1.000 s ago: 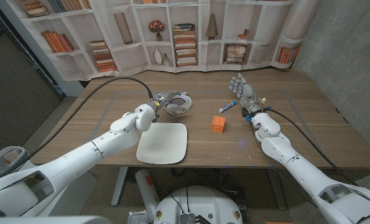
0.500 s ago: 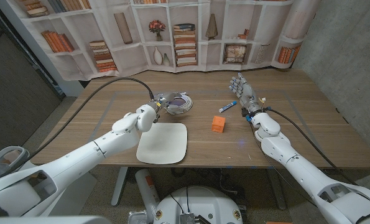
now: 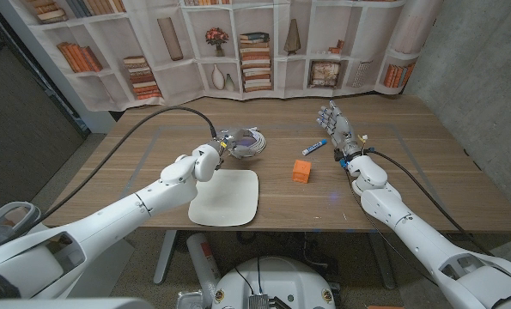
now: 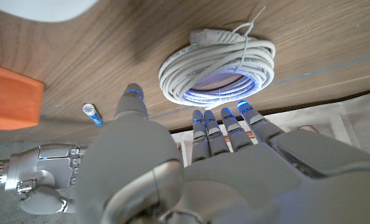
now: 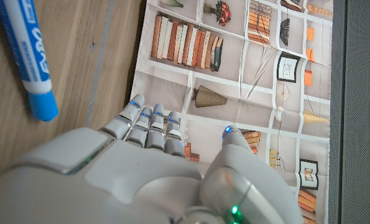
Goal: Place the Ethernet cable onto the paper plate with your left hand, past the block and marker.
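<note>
Orange block [image 3: 301, 172] and marker [image 3: 314, 148] lie well right of plate [image 3: 225, 197].

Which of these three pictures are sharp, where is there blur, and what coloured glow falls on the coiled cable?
Head view: evenly lit and sharp, with soft shadows under the orange block. Left wrist view: the left hand is blurred up close, and blue-violet light from its fingertips glows on the Ethernet cable. Right wrist view: the right hand is soft, the marker crisp.

Left hand [image 3: 223, 150] reaches forward with fingers spread, empty; right hand [image 3: 336, 129] stands open, fingers pointing forward.
</note>
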